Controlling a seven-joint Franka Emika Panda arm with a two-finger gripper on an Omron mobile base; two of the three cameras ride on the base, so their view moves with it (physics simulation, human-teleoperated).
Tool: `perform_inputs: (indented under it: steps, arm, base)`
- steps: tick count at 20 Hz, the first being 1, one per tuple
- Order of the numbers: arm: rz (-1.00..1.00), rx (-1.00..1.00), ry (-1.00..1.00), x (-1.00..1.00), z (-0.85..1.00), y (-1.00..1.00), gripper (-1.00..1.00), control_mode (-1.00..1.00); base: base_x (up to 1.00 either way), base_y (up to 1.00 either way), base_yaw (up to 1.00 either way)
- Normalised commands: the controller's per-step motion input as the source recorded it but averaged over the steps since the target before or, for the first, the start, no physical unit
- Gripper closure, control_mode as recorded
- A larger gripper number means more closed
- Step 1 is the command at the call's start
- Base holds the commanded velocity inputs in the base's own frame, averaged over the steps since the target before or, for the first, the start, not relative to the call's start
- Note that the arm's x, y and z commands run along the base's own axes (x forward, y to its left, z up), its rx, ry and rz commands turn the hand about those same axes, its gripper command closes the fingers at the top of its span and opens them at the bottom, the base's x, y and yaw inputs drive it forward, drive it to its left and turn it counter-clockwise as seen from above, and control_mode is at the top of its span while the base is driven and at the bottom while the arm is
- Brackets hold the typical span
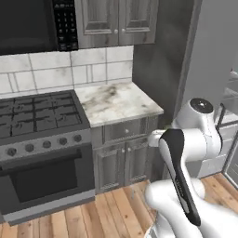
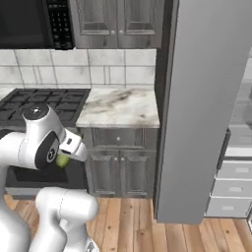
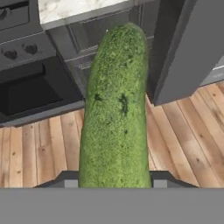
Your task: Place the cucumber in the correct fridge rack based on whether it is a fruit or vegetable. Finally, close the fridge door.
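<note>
We see the gripper (image 3: 114,183) closed around the cucumber (image 3: 116,109), which rises up the frame centre; the fridge door (image 2: 209,108) stands at right, open.

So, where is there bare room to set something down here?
The marble counter lies bare between the stove and the dark fridge side. The wood floor before the cabinets is open too. The hand holds the cucumber, and the open fridge door narrows the passage.
</note>
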Motion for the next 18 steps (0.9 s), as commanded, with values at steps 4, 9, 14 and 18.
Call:
perform_inputs:
  steps: [4, 9, 14, 18]
  arm:
    - [0.00, 0.00, 0.00, 0.00, 0.00, 0.00, 1.00, 1.00]
    - [0.00, 0.00, 0.00, 0.00, 0.00, 0.00, 1.00, 1.00]
    - [0.00, 0.00, 0.00, 0.00, 0.00, 0.00, 1.00, 1.00]
    - [0.00, 0.00, 0.00, 0.00, 0.00, 0.00, 1.00, 1.00]
  base:
    - [-0.16, -0.33, -0.63]
    - [0.35, -0.60, -0.41]
    - [0.71, -0.88, -0.04]
    - [0.76, -0.58, 0.06]
